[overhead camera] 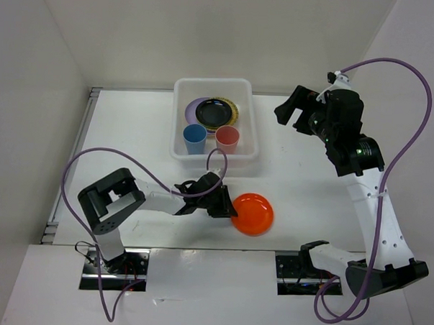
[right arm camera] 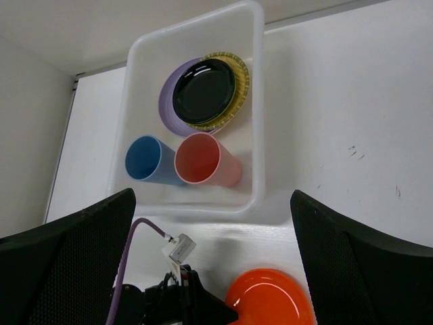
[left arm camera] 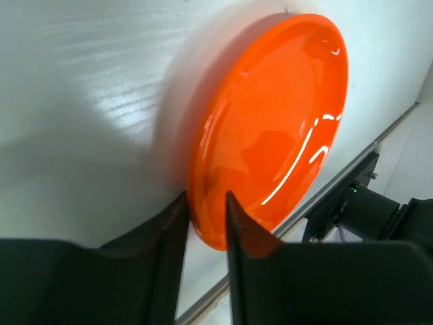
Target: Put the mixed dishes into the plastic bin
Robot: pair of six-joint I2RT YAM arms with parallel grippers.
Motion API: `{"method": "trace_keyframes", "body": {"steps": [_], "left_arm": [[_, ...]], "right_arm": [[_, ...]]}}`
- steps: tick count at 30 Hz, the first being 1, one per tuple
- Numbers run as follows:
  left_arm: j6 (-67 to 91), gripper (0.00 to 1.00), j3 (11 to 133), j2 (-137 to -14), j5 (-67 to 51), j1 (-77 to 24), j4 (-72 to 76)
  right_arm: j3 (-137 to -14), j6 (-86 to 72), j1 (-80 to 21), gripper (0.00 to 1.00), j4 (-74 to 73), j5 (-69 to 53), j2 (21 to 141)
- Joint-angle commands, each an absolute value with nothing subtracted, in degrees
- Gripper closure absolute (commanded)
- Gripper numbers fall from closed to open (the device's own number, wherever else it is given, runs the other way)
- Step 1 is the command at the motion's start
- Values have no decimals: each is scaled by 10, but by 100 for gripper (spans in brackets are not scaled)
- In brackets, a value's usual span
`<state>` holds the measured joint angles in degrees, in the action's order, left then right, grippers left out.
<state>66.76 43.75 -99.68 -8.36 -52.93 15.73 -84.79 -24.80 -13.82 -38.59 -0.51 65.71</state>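
The bright orange plate [overhead camera: 253, 213] lies at the table's near middle, in front of the plastic bin [overhead camera: 213, 82]. My left gripper [overhead camera: 231, 206] is closing on its left rim, one finger under and one over, as the left wrist view [left arm camera: 206, 203] shows on the plate [left arm camera: 270, 128]. The bin holds the blue cup [overhead camera: 194, 136], the pink-red cup [overhead camera: 227, 138] and a stack with the glossy black plate [overhead camera: 215, 112] on top, over the tan woven plate [right arm camera: 240, 81] and the lilac plate [right arm camera: 167, 101]. The peach and lime green plates are hidden. My right gripper [overhead camera: 291, 114] is open and empty, high up to the right of the bin.
White walls close off the back and both sides. A metal rail [overhead camera: 65, 177] runs along the table's left edge. The left arm's purple cable [overhead camera: 80, 164] loops over the left part of the table. Both arm bases stand at the near edge.
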Motion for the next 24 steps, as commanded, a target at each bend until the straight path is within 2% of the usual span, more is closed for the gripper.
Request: {"method": "trace_keyframes", "body": {"steps": [1,7,11,15,20,24], "left_arm": [[664,68,417,-1034,-81,-531,168],[674,100,405,-1040,-81,-531,179],[660,100,406,-985,-75,-536,154],[594,100,480,-869,-44,-536,6],[519,100,672,-761,7,-512,-115],[457,100,799,-763,44,-414,-173]], "right_arm": [[-857,-236,-133,0,-376,6,641],[-857,-236,-133,0,-376,6,641],[-857,-236,-127,0,-376,11,641],[-875,-224,-93,0,-376,11,641],[-865,-245,-27,0,-339,-44,622],[-852,-258,-27,0,-320,-76,616]]}}
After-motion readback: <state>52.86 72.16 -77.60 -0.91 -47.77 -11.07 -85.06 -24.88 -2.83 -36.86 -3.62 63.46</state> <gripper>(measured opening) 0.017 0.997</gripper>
